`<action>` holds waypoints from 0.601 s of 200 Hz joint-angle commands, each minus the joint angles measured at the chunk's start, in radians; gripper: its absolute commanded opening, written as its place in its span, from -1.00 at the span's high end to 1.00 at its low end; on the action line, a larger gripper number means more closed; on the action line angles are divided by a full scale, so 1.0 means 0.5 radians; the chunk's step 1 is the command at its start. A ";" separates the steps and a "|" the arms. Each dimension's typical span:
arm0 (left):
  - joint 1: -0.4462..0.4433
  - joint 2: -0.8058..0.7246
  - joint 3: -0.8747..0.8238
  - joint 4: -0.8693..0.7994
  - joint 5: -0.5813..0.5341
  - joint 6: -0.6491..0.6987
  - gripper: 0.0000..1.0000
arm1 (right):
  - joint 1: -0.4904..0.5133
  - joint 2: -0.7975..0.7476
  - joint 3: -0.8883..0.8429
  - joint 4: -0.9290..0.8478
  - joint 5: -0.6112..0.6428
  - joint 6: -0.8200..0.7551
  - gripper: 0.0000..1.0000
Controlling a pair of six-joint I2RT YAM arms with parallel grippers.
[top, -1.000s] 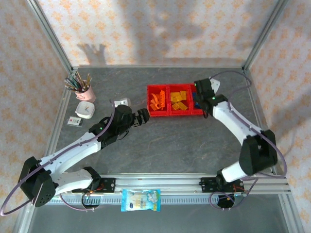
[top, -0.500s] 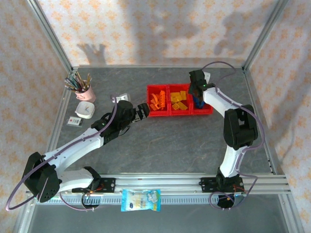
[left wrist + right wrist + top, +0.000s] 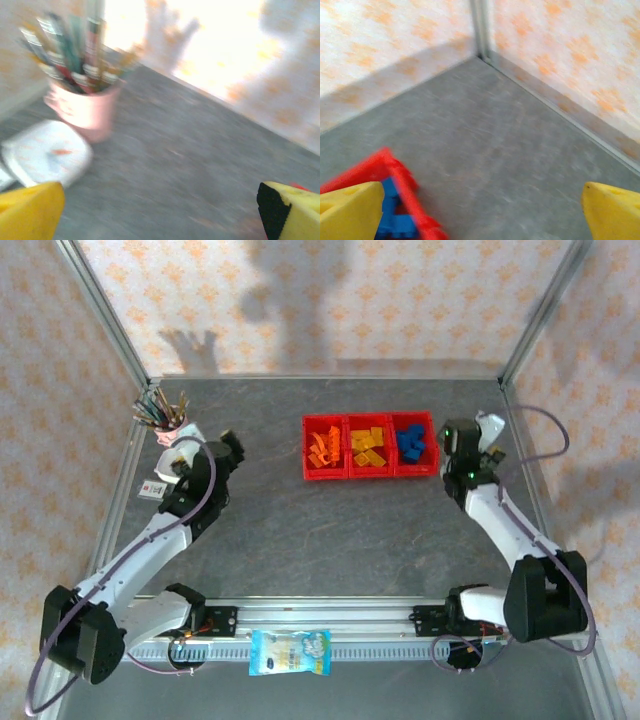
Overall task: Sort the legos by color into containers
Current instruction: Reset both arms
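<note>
The left pincer (image 3: 160, 212) has pulled back from the red containers (image 3: 346, 448) to the left side by the pink cup (image 3: 180, 430), wide apart and empty. The legos (image 3: 367, 448) all sit in the containers, far on the table (image 3: 330, 530) — orange left, yellow middle, blue right. The right pincer (image 3: 480, 210) has moved off to the right too, wide apart and empty — so the sorting looks done.

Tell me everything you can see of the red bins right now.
The bins are three bright red open-top plastic compartments joined in a row, upright on the grey table toward its far side. Left holds orange bricks, middle yellow bricks, right blue bricks. The open right gripper hangs just beyond their right end, not touching.
</note>
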 commanded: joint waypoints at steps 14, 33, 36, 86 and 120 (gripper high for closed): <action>0.262 -0.011 -0.573 1.027 -0.233 0.698 -0.98 | -0.086 0.023 -0.636 1.021 -0.003 -0.218 -1.00; 0.406 0.069 -0.823 1.544 0.088 0.797 -0.99 | -0.132 0.098 -0.878 1.488 -0.132 -0.320 -1.00; 0.421 0.086 -0.848 1.619 0.135 0.802 -0.99 | -0.146 0.106 -0.908 1.562 -0.178 -0.331 -1.00; 0.522 0.673 -1.048 2.630 0.616 1.023 -0.99 | -0.327 0.457 -0.873 1.973 -0.951 -0.412 -1.00; 0.574 1.030 -1.071 3.016 0.930 1.088 -0.99 | -0.268 0.541 -1.255 2.752 -1.003 -0.497 -1.00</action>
